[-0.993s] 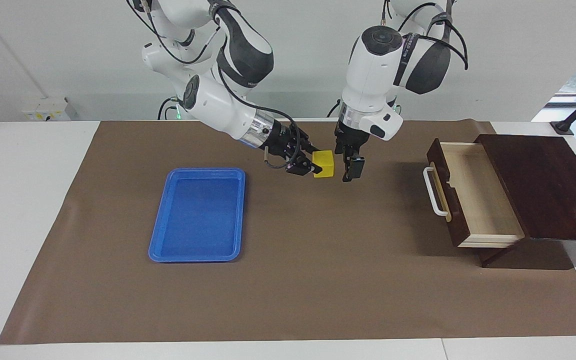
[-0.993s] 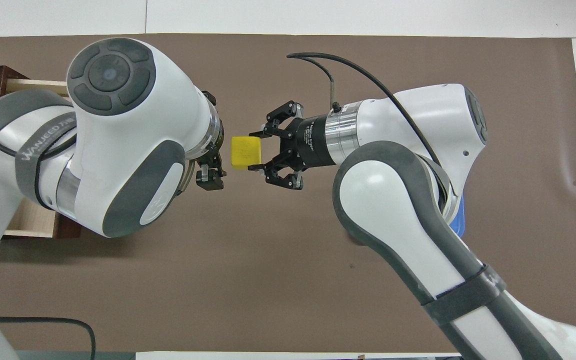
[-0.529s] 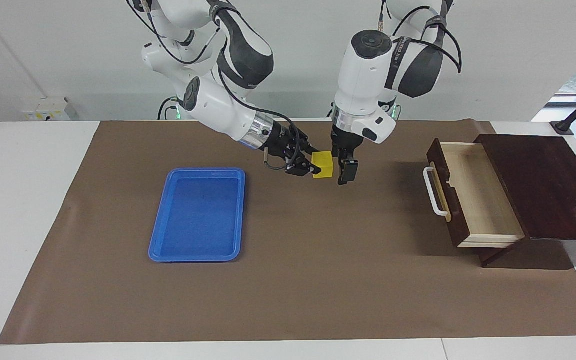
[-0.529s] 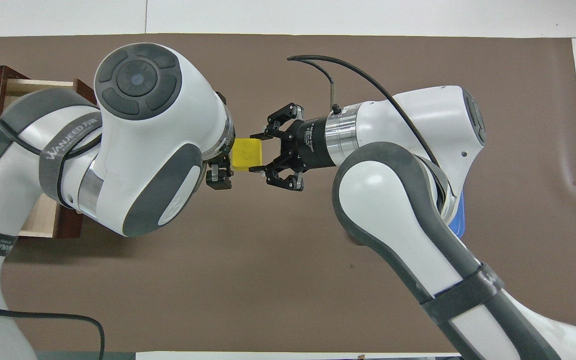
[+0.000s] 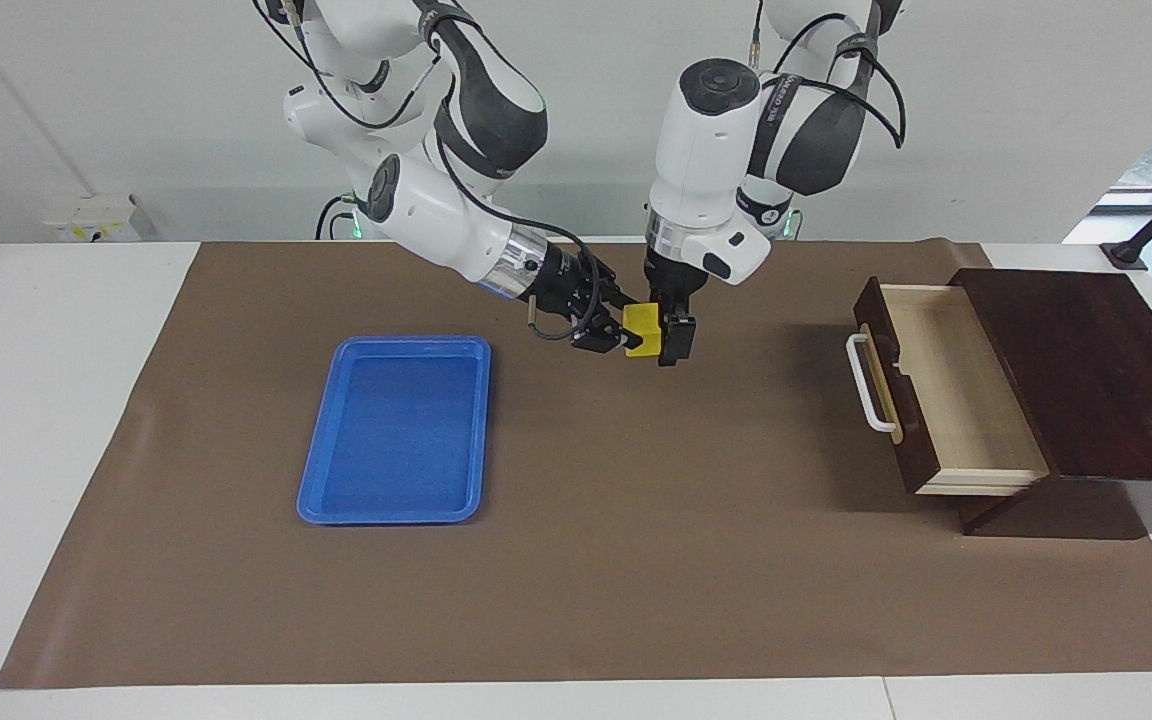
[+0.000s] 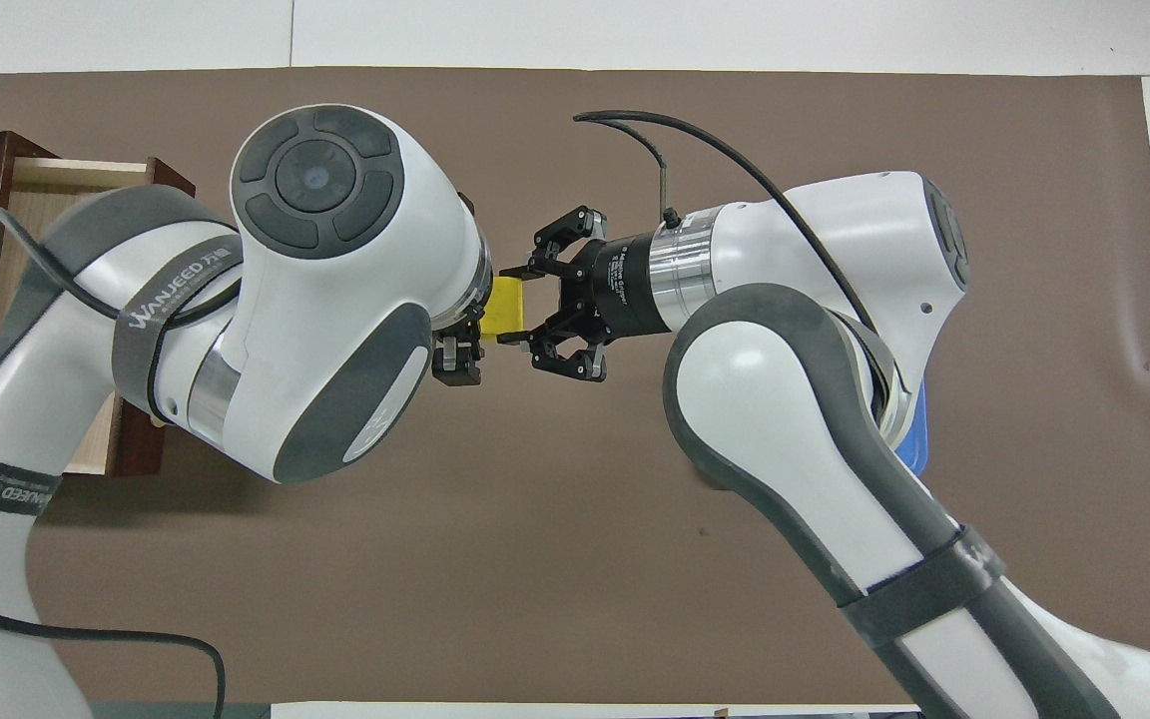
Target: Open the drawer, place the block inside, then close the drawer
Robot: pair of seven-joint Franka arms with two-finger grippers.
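Block [image 5: 643, 330], small and yellow, up in the air over the brown mat [image 5: 576, 560], well apart from the drawer [image 5: 946, 385] and on the side its handle faces. Pinched at one side between the fingertips of the right end effector [image 5: 624, 336], reaching in at a slant from the blue tray's [image 5: 396, 430] end of the tabletop [image 5: 46, 400]. Held out at a slant that way, by judgement, to leave the block's free faces open for a second grip. Left end effector [image 5: 669, 338] pointing down, fingers spread, straddling the free end of the block; contact with the block not clear from either view. Apparently a hand-over: drawer sits at the left arm's end, so the block most likely passes to that arm for the carry. Drawer already pulled out of its dark cabinet [image 5: 1086, 370], pale wood inside bare, white handle [image 5: 869, 383] facing the block. Tray lying flat on the mat, farther from the drawer than the block. Still to do: the transfer, the drop into the drawer, the push shut.
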